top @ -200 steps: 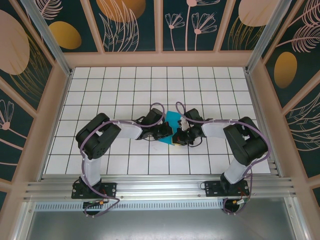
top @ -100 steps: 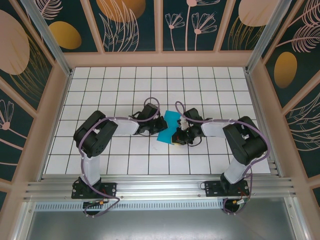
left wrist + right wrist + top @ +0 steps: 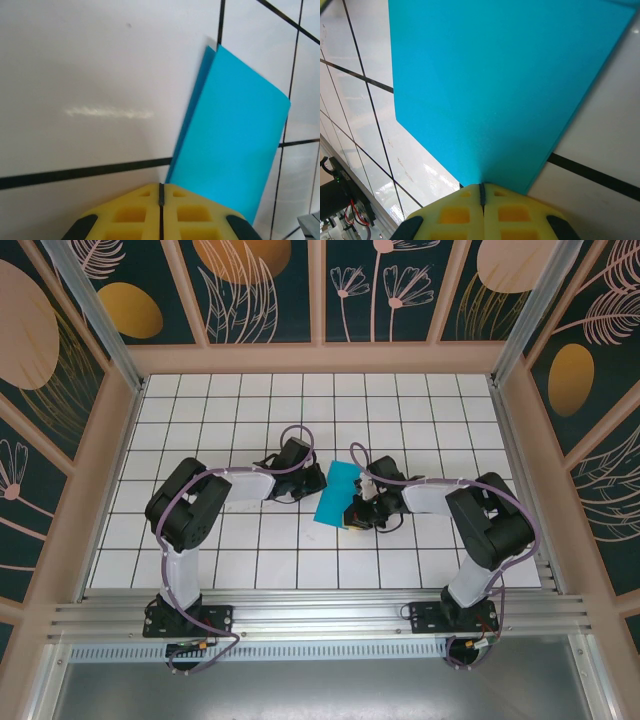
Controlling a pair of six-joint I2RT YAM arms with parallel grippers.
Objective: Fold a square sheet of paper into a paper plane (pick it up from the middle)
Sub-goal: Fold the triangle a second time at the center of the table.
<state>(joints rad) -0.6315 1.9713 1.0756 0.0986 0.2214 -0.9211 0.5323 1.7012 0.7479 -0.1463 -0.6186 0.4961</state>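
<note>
Right gripper (image 3: 481,186), fingers together and clamped on the near corner of the square sheet of paper (image 3: 490,90); the teal sheet runs straight into the seam between the yellow fingertips. The sheet lies flat on the white tiled table (image 3: 200,420), near its middle and between the two arms, as a long rectangle. In the left wrist view a second layer peeps out along its left edge, so it is judged to be folded in half, with no dart shape yet. Left gripper (image 3: 161,187), fingers together, sits at the sheet's left edge; whether it touches the paper cannot be told.

Hazards:
(a) A single pinch at one corner lets the thin sheet pivot or drag if that grip is pulled, and the two layers may slip out of register, spoiling the next crease.
(b) A hard tug may tear the paper at the pinch.
(c) The closed left fingertips, so near the edge, may nudge or buckle it
</note>
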